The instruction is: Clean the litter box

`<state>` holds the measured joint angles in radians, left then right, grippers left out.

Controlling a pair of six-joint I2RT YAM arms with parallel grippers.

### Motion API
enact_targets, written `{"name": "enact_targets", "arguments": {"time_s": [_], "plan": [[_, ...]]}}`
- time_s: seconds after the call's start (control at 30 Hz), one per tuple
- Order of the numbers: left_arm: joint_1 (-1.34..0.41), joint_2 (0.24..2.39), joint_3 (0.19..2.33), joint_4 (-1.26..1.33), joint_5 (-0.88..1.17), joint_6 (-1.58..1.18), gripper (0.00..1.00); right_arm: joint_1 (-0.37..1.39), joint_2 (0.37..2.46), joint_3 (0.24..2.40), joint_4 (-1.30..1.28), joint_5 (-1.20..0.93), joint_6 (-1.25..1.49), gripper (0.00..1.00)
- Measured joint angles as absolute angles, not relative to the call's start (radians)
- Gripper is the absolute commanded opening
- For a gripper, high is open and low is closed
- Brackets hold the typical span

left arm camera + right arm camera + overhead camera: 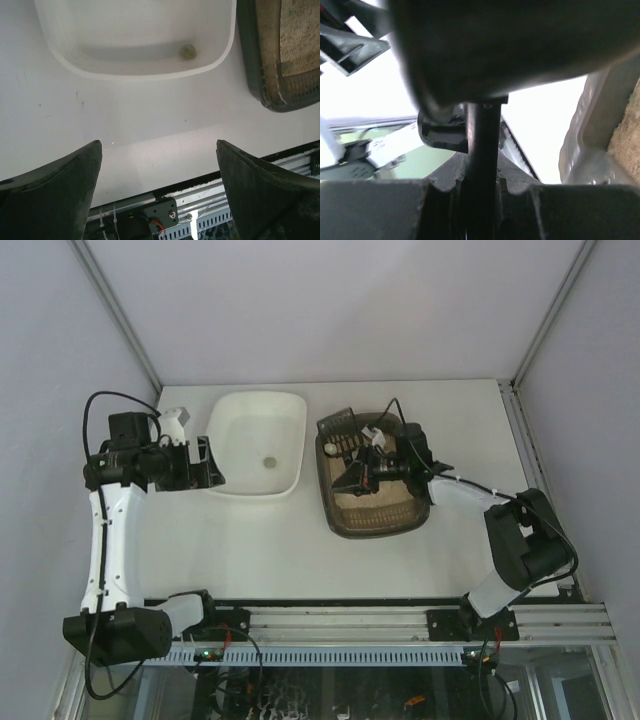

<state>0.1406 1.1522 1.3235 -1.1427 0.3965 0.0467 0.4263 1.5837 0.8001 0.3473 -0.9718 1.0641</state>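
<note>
Top external view: right gripper [372,468] clamped on scoop [351,477] handle above litter box [340,521]; left gripper [159,190] spread wide, empty. Risk: litter [385,503] spilled onto table [260,552] if scoop tilted

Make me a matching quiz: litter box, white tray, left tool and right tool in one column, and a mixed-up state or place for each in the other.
Column one:
1. litter box
2. white tray
3. left tool
4. right tool

Column two:
A. open, above bare table
B. holds sandy litter
C. shut on a dark handle
D. holds one small clump

Pairs: 1-B, 2-D, 3-A, 4-C.
</note>
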Motion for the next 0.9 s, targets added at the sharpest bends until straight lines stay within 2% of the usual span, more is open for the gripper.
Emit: {"name": "enact_targets", "arguments": {"time_s": [0.13,0.3,0.6,0.7,0.9], "plan": [[0.170,1.150,1.323,-1.100,0.396,0.022,1.00,0.506,1.645,1.111,-0.027,-0.836,0.855,0.00],[0.232,1.144,1.321,-1.049,0.380,0.001,1.00,0.588,1.811,1.455,-0.331,-0.718,0.698,0.00],[0.299,1.152,1.321,-1.002,0.276,-0.063,1.00,0.783,2.376,2.348,-0.953,-0.260,0.448,0.00],[0.300,1.154,1.320,-0.995,0.233,-0.087,1.00,0.835,2.459,2.464,-1.062,-0.116,0.394,0.00],[0.302,1.132,1.269,-0.959,0.195,-0.131,1.00,0.908,2.451,2.420,-1.102,0.081,0.277,0.00]]}}
